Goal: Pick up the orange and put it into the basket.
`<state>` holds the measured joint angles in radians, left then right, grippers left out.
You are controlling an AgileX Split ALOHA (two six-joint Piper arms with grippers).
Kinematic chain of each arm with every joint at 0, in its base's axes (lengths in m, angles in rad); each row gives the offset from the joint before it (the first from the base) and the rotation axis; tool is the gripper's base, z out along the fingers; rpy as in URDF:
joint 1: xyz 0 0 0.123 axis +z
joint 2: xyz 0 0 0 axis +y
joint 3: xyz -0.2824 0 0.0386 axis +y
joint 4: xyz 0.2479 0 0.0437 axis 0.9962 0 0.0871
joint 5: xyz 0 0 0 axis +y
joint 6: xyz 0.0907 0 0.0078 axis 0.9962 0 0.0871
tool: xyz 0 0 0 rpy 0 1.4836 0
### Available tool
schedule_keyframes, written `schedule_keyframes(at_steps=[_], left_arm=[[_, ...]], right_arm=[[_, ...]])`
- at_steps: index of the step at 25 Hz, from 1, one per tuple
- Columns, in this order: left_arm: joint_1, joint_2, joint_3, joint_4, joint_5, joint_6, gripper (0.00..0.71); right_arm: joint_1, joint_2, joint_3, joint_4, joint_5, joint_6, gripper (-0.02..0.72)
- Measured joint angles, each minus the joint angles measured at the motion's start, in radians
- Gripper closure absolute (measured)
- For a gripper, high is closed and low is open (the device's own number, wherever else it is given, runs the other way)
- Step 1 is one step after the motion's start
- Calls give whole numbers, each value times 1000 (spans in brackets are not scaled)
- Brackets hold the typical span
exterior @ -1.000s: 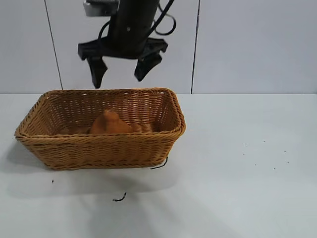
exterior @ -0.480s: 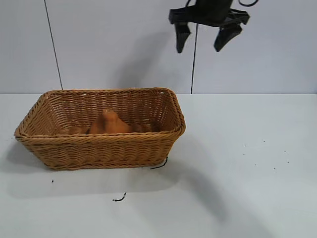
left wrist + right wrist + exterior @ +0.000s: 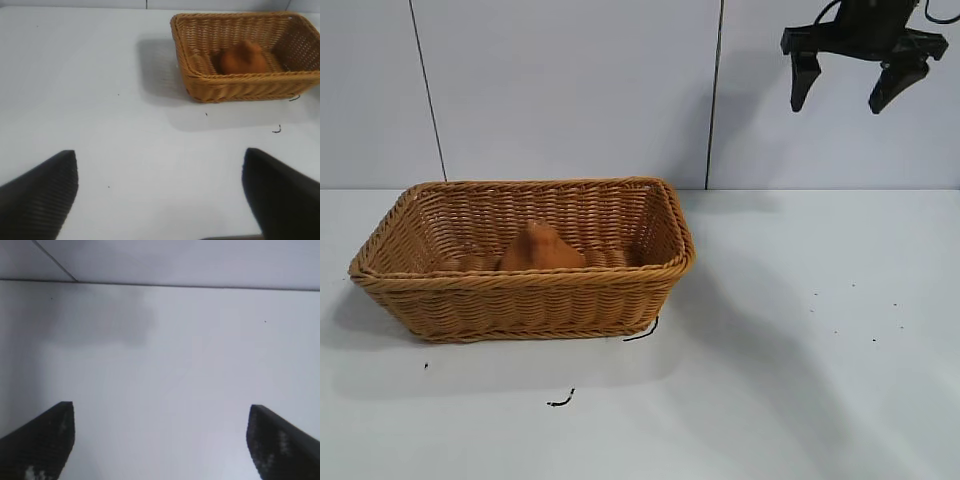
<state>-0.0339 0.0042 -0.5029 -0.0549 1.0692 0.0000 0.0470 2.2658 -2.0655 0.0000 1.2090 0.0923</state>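
From the exterior view, the basket (image 3: 525,258) sits on the white table (image 3: 800,380), toward its left side and close to the far edge where the wall panels begin. The orange (image 3: 542,249) lies inside the basket, on its floor near the middle, its knobbly neck pointing up. The right gripper (image 3: 848,85) hangs high above the table's far right part, well apart from the basket; its two dark fingers stand wide apart with nothing between them. A short dark thread (image 3: 642,331) lies on the table at the basket's near right corner, and another scrap (image 3: 561,401) lies nearer the front edge.

From the left wrist view, the left gripper (image 3: 160,190) is released: its fingers (image 3: 42,192) are spread wide over bare table, holding nothing, well away from the basket (image 3: 200,82). The orange (image 3: 243,58) rests within the basket's walls.

From the right wrist view, the spread fingers (image 3: 40,440) of the right gripper frame only table and the wall seam beyond, and they grip nothing.
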Motion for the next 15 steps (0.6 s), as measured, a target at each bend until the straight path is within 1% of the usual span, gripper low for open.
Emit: schedule_keyframes(at_steps=[8, 15], left_arm=[[0, 0, 0, 0, 0, 0, 71], [0, 0, 0, 0, 0, 0, 71]], right_arm=[[0, -342, 563, 0, 1, -31, 58], [0, -787, 1020, 0, 2, -35, 60]])
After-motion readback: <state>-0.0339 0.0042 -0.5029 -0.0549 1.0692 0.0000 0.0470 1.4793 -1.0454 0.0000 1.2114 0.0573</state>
